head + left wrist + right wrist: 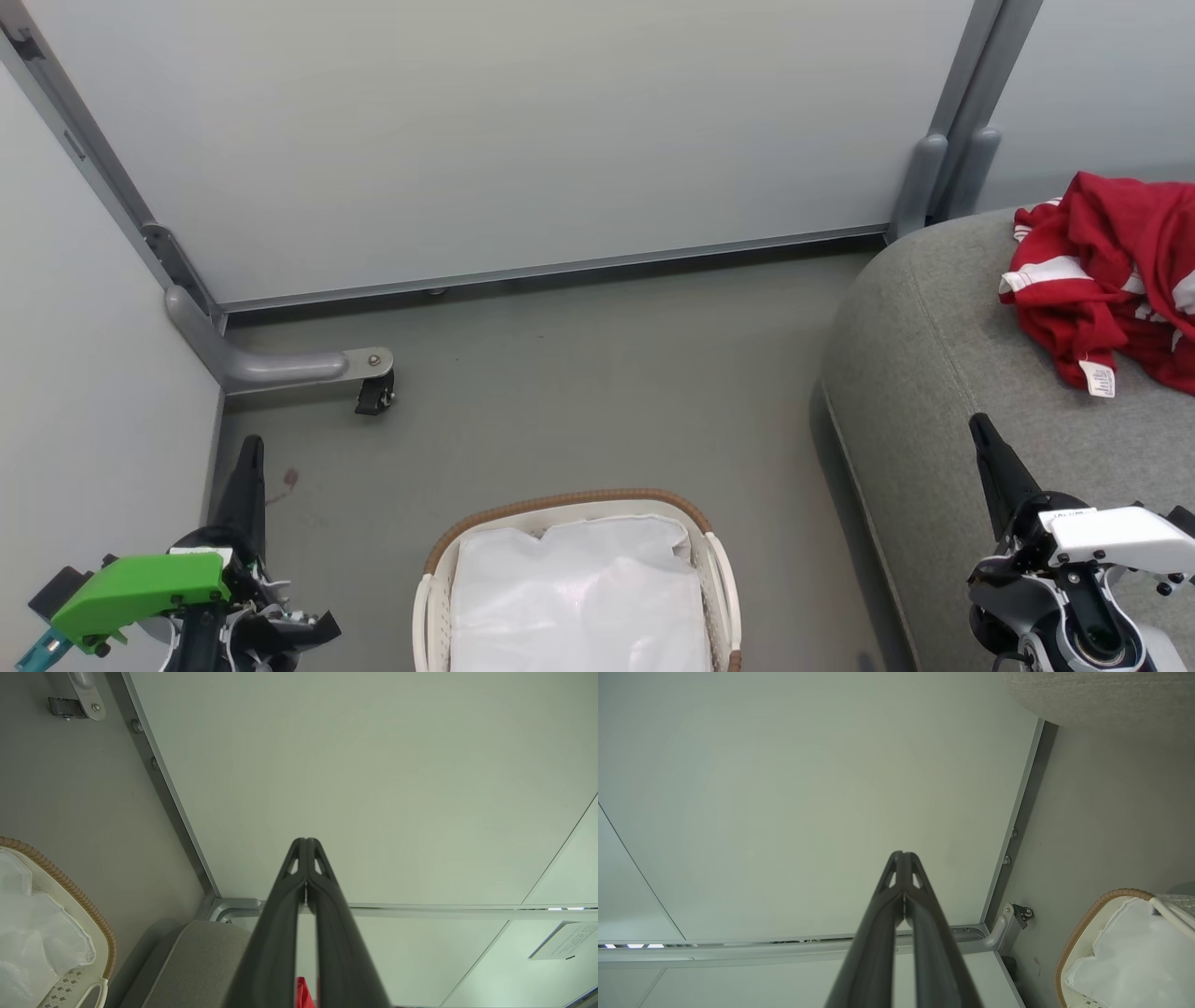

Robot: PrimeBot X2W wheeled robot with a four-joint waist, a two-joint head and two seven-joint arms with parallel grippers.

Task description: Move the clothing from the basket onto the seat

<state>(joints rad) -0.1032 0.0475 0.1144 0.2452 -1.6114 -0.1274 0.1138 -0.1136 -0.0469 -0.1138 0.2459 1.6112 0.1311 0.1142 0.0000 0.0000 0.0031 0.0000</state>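
Observation:
Red clothing with white stripes and a white tag lies crumpled on the grey seat at the right. The white basket with its tan rim stands on the floor at bottom centre, and in it I see just the white liner. My left gripper is shut at the lower left, beside the basket, fingers pointing up. Over the seat's front part my right gripper is shut, below the clothing and apart from it. The wrist views show the left gripper and the right gripper with tips pressed together, holding nothing.
Pale partition panels close off the back and left. A grey panel foot with a black caster sticks out onto the grey floor at the left. A second post base stands behind the seat.

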